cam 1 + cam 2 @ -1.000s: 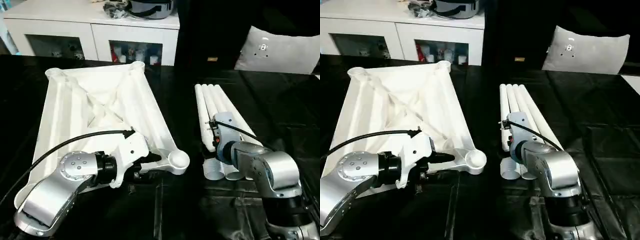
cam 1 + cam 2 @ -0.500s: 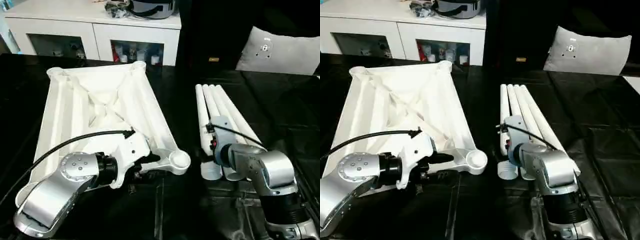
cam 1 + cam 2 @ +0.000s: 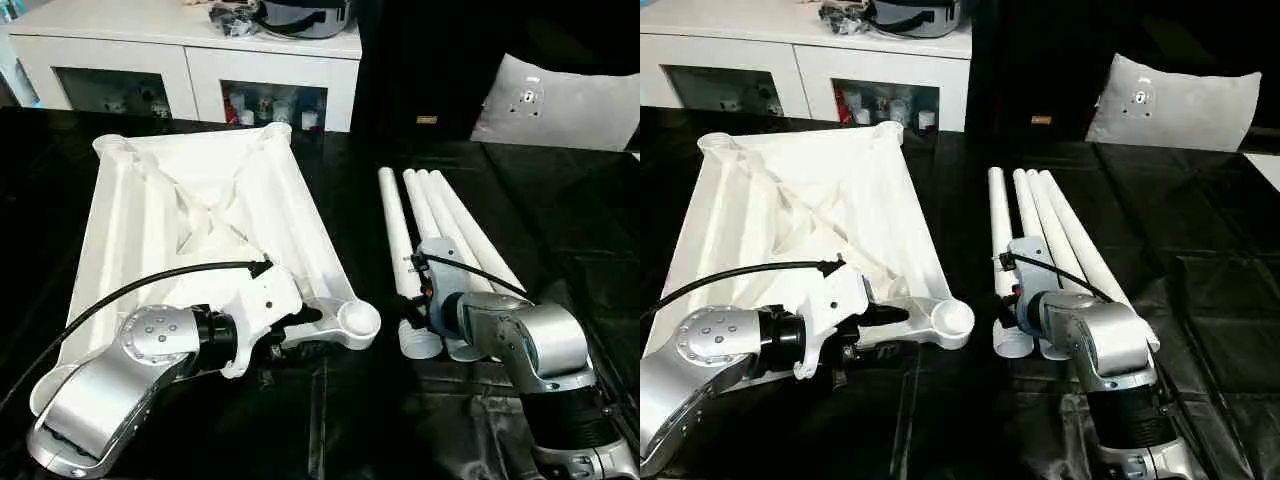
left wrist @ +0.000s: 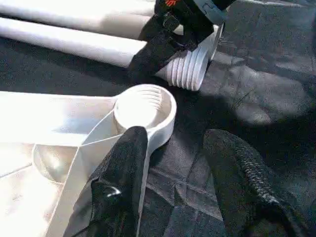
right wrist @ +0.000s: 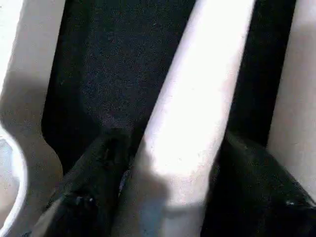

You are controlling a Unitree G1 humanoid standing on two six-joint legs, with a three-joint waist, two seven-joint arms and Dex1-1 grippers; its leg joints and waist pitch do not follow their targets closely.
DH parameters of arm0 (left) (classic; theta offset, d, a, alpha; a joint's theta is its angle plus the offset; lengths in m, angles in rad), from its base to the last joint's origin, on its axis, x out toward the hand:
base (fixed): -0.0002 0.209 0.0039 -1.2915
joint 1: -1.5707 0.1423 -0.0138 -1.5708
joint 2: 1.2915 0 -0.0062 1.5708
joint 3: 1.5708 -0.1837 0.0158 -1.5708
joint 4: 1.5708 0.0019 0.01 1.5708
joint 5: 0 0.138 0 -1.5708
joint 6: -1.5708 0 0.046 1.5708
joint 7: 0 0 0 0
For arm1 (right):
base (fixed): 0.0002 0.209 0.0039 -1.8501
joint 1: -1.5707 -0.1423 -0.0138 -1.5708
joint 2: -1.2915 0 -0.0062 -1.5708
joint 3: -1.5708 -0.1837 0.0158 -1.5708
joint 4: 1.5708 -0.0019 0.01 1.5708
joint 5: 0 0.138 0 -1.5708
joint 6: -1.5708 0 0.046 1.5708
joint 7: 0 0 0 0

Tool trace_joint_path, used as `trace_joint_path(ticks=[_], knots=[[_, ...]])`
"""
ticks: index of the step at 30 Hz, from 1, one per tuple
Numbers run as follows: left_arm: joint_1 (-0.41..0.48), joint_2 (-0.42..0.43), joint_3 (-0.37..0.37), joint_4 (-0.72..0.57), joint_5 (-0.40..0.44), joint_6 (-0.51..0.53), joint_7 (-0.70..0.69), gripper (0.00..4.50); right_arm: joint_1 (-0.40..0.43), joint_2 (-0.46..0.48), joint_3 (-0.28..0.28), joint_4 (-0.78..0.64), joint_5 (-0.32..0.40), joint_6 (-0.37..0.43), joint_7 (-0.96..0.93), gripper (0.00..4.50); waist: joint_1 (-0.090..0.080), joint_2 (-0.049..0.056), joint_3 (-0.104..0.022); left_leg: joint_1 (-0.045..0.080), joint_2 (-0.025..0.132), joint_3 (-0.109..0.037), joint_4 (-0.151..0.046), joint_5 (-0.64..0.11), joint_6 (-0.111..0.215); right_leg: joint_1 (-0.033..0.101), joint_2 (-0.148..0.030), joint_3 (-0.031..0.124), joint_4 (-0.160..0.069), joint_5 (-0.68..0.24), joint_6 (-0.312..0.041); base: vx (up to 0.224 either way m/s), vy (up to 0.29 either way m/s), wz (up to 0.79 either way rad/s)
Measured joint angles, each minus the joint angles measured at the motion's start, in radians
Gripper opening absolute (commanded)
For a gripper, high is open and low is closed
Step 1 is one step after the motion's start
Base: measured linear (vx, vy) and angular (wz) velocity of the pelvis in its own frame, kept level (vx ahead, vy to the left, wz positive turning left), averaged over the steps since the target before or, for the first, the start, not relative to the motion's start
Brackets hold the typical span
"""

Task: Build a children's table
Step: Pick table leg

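Observation:
The white table top (image 3: 190, 215) lies underside up on the left of the black table, ribs and corner sockets showing. My left gripper (image 3: 305, 333) is open at the near right corner socket (image 4: 145, 106). One of its fingers (image 4: 123, 182) rests on the top's rim and the other hovers over the black cloth. Four white tube legs lie on the right. My right gripper (image 3: 1005, 305) is shut on the near end of the leftmost leg (image 3: 395, 230), which sits between its two fingers (image 5: 94, 187). That leg lies apart from the other three legs (image 3: 455, 230).
A white cabinet (image 3: 190, 60) with dark clutter on top stands behind the table. A white-grey cushion (image 3: 560, 105) leans at the back right. Bare black cloth (image 3: 570, 240) stretches right of the legs and along the near edge.
My right gripper has drawn the leftmost leg leftward, opening a gap between it and the other three. The left arm and the table top have stayed put.

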Motion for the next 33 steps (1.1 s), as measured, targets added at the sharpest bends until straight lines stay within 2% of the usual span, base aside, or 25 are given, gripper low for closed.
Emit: trace_joint_path(ticks=[2, 3, 8, 13, 17, 18, 19, 21, 23, 24, 26, 29, 32, 33], knots=[[0.000, -0.001, 0.000, 0.000, 0.001, -0.005, 0.006, 2.14, 0.000, 0.000, -0.005, 0.000, -0.001, 0.000, -0.001, 2.73, 0.000, 0.000, 0.000, 0.000, 0.000, 0.000, 0.000, 0.000, 0.000, 0.000, 0.000, 0.000, 0.000, 0.000, 0.000, 0.000, 0.000, 0.00], [0.000, -0.001, 0.000, 0.000, 0.002, -0.010, 0.012, 2.14, 0.000, 0.000, -0.008, 0.001, -0.001, -0.001, -0.003, 2.48, 0.000, 0.000, 0.000, 0.000, 0.000, 0.000, 0.000, 0.000, 0.000, 0.000, 0.000, 0.000, 0.000, 0.000, 0.000, 0.000, 0.000, 0.00], [0.000, -0.001, 0.000, 0.000, 0.007, -0.029, 0.020, 2.14, 0.000, 0.003, -0.020, 0.003, -0.002, -0.002, -0.011, 2.11, 0.000, -0.001, 0.000, 0.000, 0.000, 0.000, 0.000, 0.000, 0.000, 0.000, 0.000, 0.000, 0.000, 0.000, 0.000, 0.000, 0.000, 0.00], [0.002, -0.002, 0.001, 0.001, 0.022, -0.055, 0.045, 2.14, 0.001, 0.044, -0.067, 0.003, -0.004, -0.014, -0.046, 1.93, -0.001, 0.000, 0.000, -0.001, 0.000, 0.000, 0.000, 0.000, 0.000, -0.001, 0.000, 0.000, 0.000, 0.000, 0.000, 0.000, 0.000, 0.00], [-0.002, -0.020, 0.013, 0.029, 0.034, -0.076, 0.078, 2.14, 0.000, 0.083, -0.129, -0.013, -0.002, -0.058, -0.086, 1.89, -0.001, 0.000, 0.000, -0.001, 0.000, 0.001, -0.001, 0.000, 0.000, -0.001, 0.000, 0.000, 0.000, 0.000, 0.000, 0.000, 0.000, 0.00], [-0.008, -0.031, 0.021, 0.052, 0.044, -0.078, 0.097, 2.43, 0.002, 0.098, -0.148, -0.030, -0.001, -0.077, -0.098, 1.89, -0.001, 0.001, 0.001, -0.001, 0.000, 0.001, -0.001, 0.000, -0.001, -0.002, 0.000, 0.000, 0.000, 0.000, 0.000, 0.000, 0.000, 0.00], [-0.014, -0.041, 0.029, 0.069, 0.047, -0.079, 0.108, 2.50, 0.002, 0.108, -0.156, -0.045, 0.000, -0.094, -0.104, 1.89, -0.001, 0.001, 0.001, -0.001, 0.000, 0.001, -0.001, 0.001, -0.001, -0.002, 0.000, 0.000, 0.000, 0.000, 0.000, 0.000, 0.000, 0.00], [-0.038, -0.063, 0.052, 0.096, 0.049, -0.078, 0.137, 2.55, 0.008, 0.121, -0.169, -0.075, 0.004, -0.174, -0.107, 1.89, 0.000, 0.001, 0.001, -0.002, 0.001, 0.001, -0.002, 0.001, -0.001, -0.002, 0.000, 0.000, 0.000, 0.000, 0.000, 0.000, 0.000, 0.00], [-0.062, -0.091, 0.090, 0.114, 0.040, -0.075, 0.160, 2.81, 0.009, 0.136, -0.188, -0.099, 0.014, -0.245, -0.102, 1.89, 0.000, 0.003, 0.002, -0.002, 0.001, 0.002, -0.002, 0.001, -0.001, -0.003, 0.000, 0.000, 0.000, 0.000, 0.000, 0.000, 0.000, 0.00], [-0.075, -0.097, 0.107, 0.117, 0.035, -0.073, 0.170, 2.81, 0.008, 0.143, -0.194, -0.119, 0.025, -0.262, -0.095, 1.89, 0.000, 0.003, 0.002, -0.002, 0.001, 0.002, -0.003, 0.001, -0.001, -0.003, 0.000, 0.000, 0.000, 0.000, 0.000, 0.000, 0.000, 0.00], [-0.092, -0.129, 0.149, 0.127, 0.003, -0.060, 0.186, 2.94, 0.002, 0.174, -0.247, -0.131, 0.084, -0.241, -0.066, 1.88, -0.001, 0.004, 0.002, -0.002, 0.001, 0.002, -0.003, 0.001, -0.001, -0.003, 0.001, 0.000, 0.000, 0.000, 0.000, 0.000, 0.000, 0.00], [-0.146, -0.211, 0.223, 0.161, -0.078, -0.015, 0.219, 3.04, 0.007, 0.196, -0.305, -0.139, 0.206, -0.202, 0.032, 1.88, 0.000, 0.006, 0.003, -0.003, 0.001, 0.002, -0.003, 0.001, -0.001, -0.003, 0.000, 0.000, -0.001, 0.000, 0.000, 0.000, 0.000, 0.00], [-0.221, -0.290, 0.309, 0.187, -0.173, 0.023, 0.256, 3.34, 0.023, 0.193, -0.305, -0.178, 0.307, -0.223, 0.155, 1.88, 0.003, 0.007, 0.004, -0.003, 0.001, 0.002, -0.003, 0.004, 0.004, -0.003, 0.000, 0.000, -0.001, 0.001, 0.000, 0.000, 0.000, 0.00], [-0.253, -0.342, 0.362, 0.205, -0.228, 0.050, 0.279, 3.42, 0.045, 0.177, -0.307, -0.199, 0.356, -0.251, 0.217, 1.88, 0.007, 0.007, 0.004, -0.004, 0.001, 0.002, -0.003, 0.005, 0.006, -0.004, 0.000, 0.000, -0.001, 0.001, 0.000, 0.000, 0.000, 0.00]])
